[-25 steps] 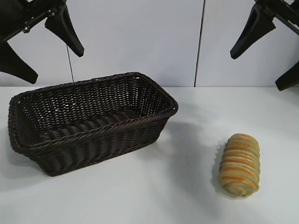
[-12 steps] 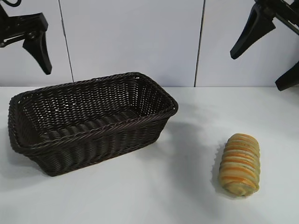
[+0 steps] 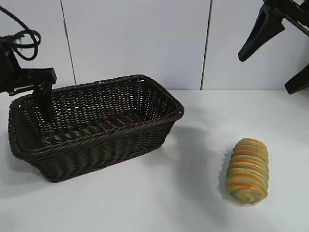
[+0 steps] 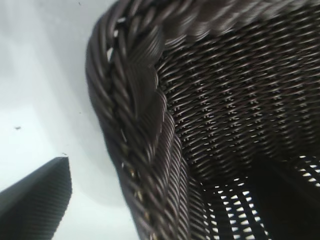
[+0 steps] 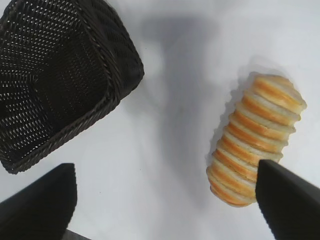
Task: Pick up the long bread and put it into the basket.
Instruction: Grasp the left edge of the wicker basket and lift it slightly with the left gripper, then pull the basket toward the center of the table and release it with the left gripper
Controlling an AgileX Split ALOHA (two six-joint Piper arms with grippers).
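Observation:
The long bread [image 3: 247, 170], a ridged loaf with orange and tan stripes, lies on the white table at the right; it also shows in the right wrist view [image 5: 255, 137]. The dark woven basket [image 3: 99, 137] stands at the left and has nothing in it. My left gripper [image 3: 26, 111] is open and low at the basket's left end. One finger [image 3: 46, 101] reaches inside, and the braided rim [image 4: 140, 115] runs between the jaws. My right gripper [image 3: 263, 74] hangs open high at the right, above the table near the bread.
A white table top [image 3: 183, 193] lies between the basket and the bread. A pale panelled wall [image 3: 145, 43] stands behind. The basket's near corner [image 5: 115, 85] shows in the right wrist view.
My left gripper has come down from the upper left to the basket's left end. The right arm, the bread and the basket have not moved.

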